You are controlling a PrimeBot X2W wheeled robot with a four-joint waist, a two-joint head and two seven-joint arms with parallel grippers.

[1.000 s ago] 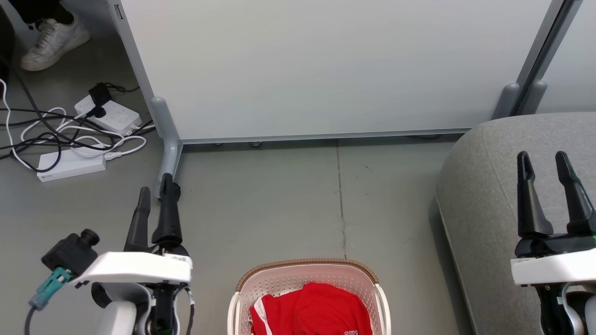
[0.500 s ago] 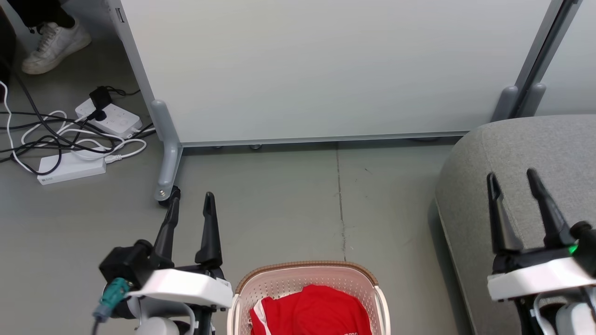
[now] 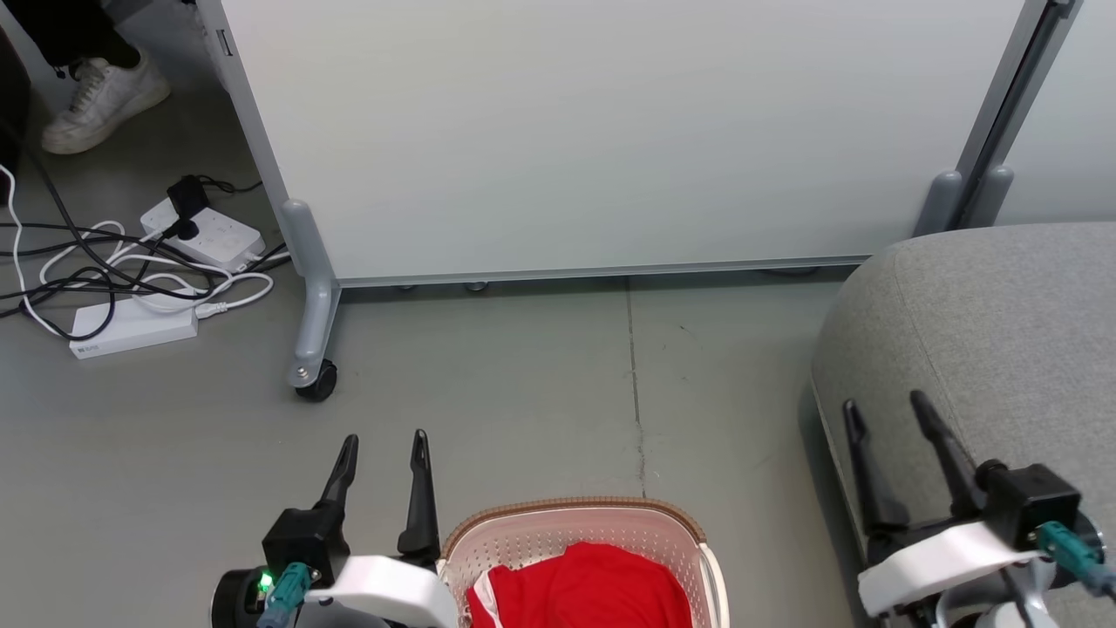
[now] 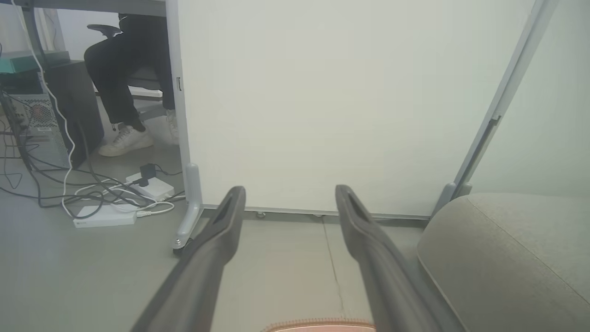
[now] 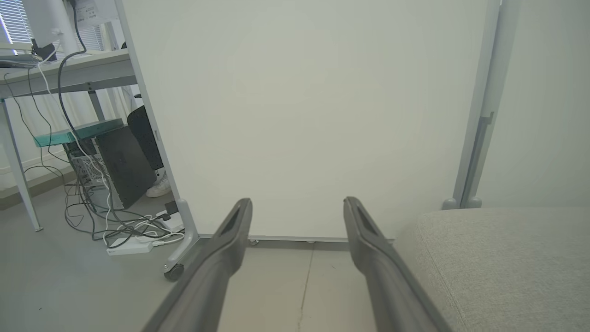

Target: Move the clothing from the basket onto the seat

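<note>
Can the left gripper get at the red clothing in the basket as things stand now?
Probably yes. The left gripper is open just left of the basket, and the clothing lies uncovered in it, with nothing between them.

Basket (image 3: 523, 536): smooth pink plastic, perforated walls, rim in a brown woven-look band; clothing (image 3: 593, 589) inside is soft red cloth with a faint sheen and white trim. Seat (image 3: 985, 331): grey upholstery, matt, coarse-grained weave, one stitched seam; floor (image 3: 523, 384) is smooth, matt grey, lightly scuffed; partition panel (image 3: 610, 131) is pale, smooth and matt in a grey painted frame. Left pincer (image 3: 384, 437) and right pincer (image 3: 885, 401): dark matt fingers, plastic-looking, on smooth white shells with slight gloss; power strips (image 3: 131, 323) are white plastic.
</note>
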